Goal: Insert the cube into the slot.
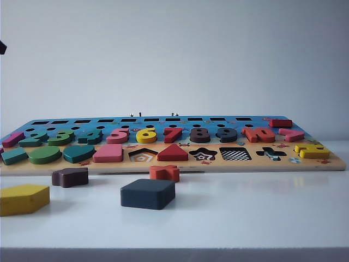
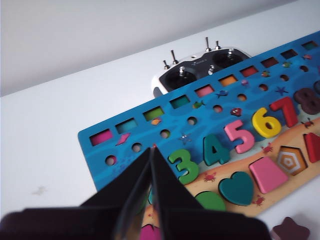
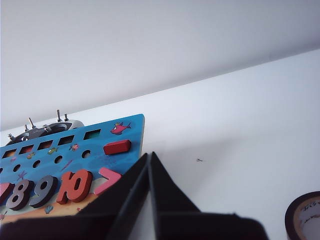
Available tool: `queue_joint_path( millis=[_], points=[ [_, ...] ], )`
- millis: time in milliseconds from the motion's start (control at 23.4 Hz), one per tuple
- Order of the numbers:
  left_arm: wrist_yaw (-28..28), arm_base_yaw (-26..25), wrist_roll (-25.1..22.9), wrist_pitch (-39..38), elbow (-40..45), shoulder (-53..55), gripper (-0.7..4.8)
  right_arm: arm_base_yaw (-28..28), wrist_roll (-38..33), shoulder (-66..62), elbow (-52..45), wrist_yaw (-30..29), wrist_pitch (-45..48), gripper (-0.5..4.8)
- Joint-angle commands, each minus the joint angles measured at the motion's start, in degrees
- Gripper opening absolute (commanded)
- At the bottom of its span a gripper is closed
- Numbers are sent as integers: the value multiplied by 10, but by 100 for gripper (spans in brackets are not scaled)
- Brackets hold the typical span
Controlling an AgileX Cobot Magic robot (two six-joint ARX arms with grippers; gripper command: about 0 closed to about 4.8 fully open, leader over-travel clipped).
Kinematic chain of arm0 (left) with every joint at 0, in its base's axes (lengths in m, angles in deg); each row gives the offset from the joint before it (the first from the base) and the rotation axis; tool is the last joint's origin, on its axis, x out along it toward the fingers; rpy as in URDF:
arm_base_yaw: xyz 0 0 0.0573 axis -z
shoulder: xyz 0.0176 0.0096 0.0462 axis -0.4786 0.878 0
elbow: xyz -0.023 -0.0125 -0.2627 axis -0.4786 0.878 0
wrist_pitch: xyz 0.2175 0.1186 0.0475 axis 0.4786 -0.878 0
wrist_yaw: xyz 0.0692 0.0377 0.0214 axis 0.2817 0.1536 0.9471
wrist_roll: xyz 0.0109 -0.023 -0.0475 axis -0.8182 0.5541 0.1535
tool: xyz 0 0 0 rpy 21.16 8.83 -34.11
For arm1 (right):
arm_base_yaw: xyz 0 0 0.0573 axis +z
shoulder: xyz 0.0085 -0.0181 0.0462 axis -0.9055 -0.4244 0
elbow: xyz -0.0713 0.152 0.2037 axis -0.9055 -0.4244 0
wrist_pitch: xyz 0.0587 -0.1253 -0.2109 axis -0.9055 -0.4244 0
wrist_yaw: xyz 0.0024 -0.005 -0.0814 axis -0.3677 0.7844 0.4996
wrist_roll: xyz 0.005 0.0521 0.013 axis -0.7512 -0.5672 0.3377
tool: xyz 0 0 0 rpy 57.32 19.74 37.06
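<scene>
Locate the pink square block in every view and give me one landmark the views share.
Exterior view: pink square block seated in the board's front row, left of the pentagon recess.
Left wrist view: same block, between teal heart and pentagon recess.
Right wrist view: not in it.
Shared landmark: dark 8.

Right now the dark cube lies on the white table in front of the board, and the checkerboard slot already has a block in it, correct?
Not quite. The cube does lie on the table before the board, but the exterior view shows the checkerboard slot empty.
</scene>
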Motion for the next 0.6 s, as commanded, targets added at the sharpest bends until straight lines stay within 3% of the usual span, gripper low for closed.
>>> queue_joint_path(
  millis=[43, 599],
  points=[
    [-22, 25, -10, -45, -47, 37, 17, 0, -2, 1, 2, -6, 12, 0],
    [-88, 89, -37, -210, -156, 122, 17, 1, -32, 1, 16, -40, 14, 1]
  ],
)
